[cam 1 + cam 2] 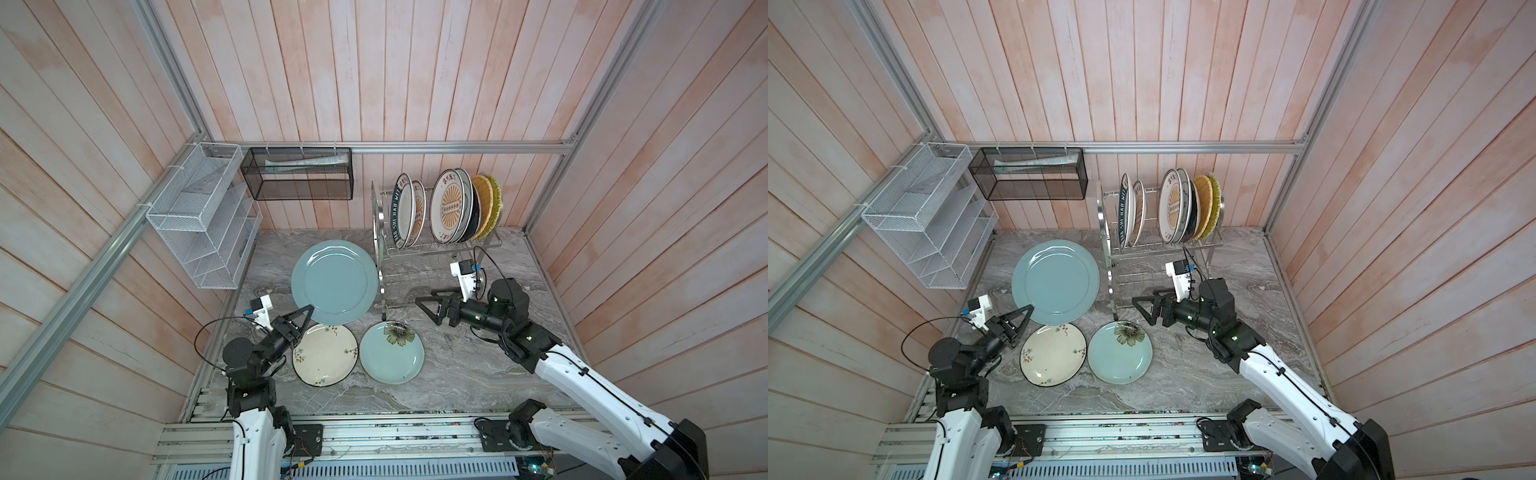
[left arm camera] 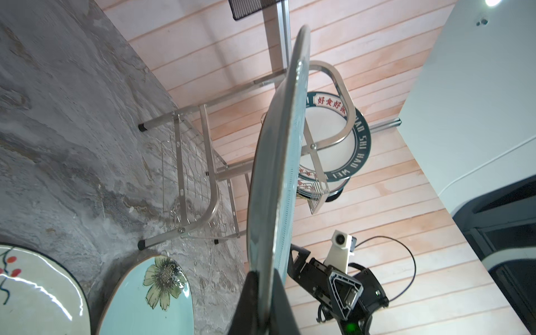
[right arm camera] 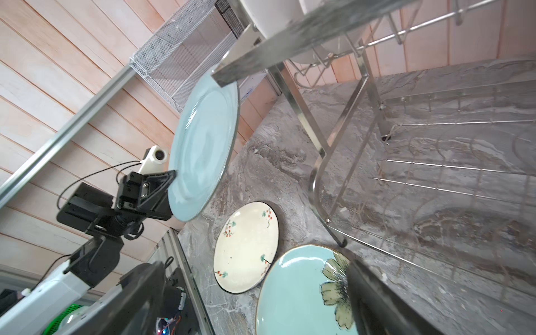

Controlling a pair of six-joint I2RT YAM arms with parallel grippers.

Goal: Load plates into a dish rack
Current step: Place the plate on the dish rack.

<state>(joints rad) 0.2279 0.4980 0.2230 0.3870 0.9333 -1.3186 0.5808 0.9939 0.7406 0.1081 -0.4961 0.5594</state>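
Observation:
My left gripper (image 1: 306,311) (image 2: 262,278) is shut on the rim of a large pale blue plate (image 1: 334,282) (image 3: 203,145), held tilted above the marble table, left of the dish rack (image 1: 440,249) (image 1: 1163,249). Several plates (image 1: 451,205) stand upright in the rack's upper tier. Flat on the table lie a cream floral plate (image 1: 324,359) (image 3: 246,246) and a pale blue flower plate (image 1: 390,353) (image 3: 295,290). My right gripper (image 1: 428,309) (image 3: 255,290) is open and holds nothing. It hovers by the rack's front leg, above the flower plate's far edge.
A white mesh shelf basket (image 1: 199,216) hangs on the left wall and a black mesh box (image 1: 299,174) on the back wall. Wooden walls close in three sides. Aluminium rails (image 1: 374,432) carrying the arm bases run along the front edge.

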